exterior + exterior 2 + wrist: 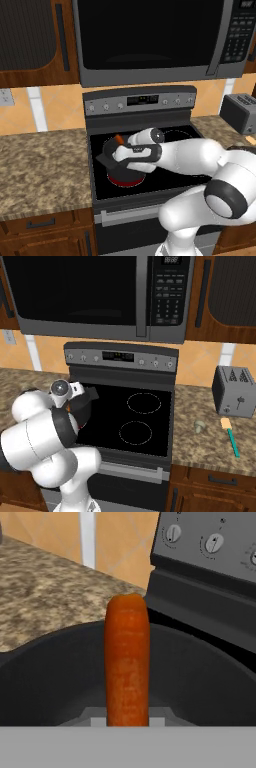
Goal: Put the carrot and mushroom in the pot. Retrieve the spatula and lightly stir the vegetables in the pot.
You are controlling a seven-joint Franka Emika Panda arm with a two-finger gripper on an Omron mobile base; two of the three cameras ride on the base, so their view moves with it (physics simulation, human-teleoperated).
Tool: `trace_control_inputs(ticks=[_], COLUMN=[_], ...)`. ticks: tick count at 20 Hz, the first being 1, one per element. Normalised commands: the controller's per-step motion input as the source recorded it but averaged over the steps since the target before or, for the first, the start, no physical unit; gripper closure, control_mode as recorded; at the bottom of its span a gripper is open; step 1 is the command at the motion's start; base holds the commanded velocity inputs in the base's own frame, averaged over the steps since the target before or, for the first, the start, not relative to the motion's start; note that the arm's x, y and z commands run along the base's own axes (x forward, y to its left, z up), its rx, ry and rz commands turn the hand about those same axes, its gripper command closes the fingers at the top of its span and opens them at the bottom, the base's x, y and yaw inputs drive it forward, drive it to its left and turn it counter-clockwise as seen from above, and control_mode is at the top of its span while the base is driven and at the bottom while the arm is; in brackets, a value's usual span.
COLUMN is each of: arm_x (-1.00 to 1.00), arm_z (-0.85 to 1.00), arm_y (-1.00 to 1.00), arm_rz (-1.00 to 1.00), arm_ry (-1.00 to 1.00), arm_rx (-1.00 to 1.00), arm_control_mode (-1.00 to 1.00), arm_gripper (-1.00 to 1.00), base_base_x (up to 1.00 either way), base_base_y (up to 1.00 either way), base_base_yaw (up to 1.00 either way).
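The carrot [127, 662] stands clamped in the gripper [118, 148] directly above the dark pot [60, 677] on the stove's [145, 421] front left burner. The mushroom [200, 426] and spatula [231, 437] lie on the right counter [215, 448] near the toaster [234, 391].

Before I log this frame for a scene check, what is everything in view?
carrot: 1, orange, over the pot, in the gripper
pot: 1, dark grey, on the stove's front left burner
mushroom: 1, pale, on the counter right of the stove
spatula: 1, teal handle, tan end, counter right of the mushroom
toaster: 1, grey, behind the spatula
stove: 1, black top, grey panel
microwave: 1, dark, above the stove
counter: 2 stretches, speckled brown, either side of the stove
gripper: 1, white and dark, above the pot
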Motion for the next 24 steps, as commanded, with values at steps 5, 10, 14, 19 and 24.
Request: trace_control_inputs(ticks=[5, 10, 14, 19, 24], arm_x=[0.05, 0.03, 0.0, 0.0, -0.22], arm_z=[-0.11, -0.07, 0.0, 0.15, 0.87], arm_y=[0.0, 0.0, 0.0, 0.0, 0.0], arm_rz=[0.0, 0.0, 0.0, 0.0, 0.0], arm_ry=[0.0, 0.0, 0.0, 0.0, -0.02], arm_rx=[0.0, 0.0, 0.0, 0.0, -0.01], arm_control_mode=[-1.0, -1.0, -1.0, -1.0, -1.0], arm_gripper=[1.0, -1.0, -1.0, -1.0, -1.0], base_base_x=[0.0, 0.0, 0.0, 0.0, 0.0], base_base_y=[0.0, 0.0, 0.0, 0.0, 0.0], base_base_yaw=[0.0, 0.0, 0.0, 0.0, 0.0])
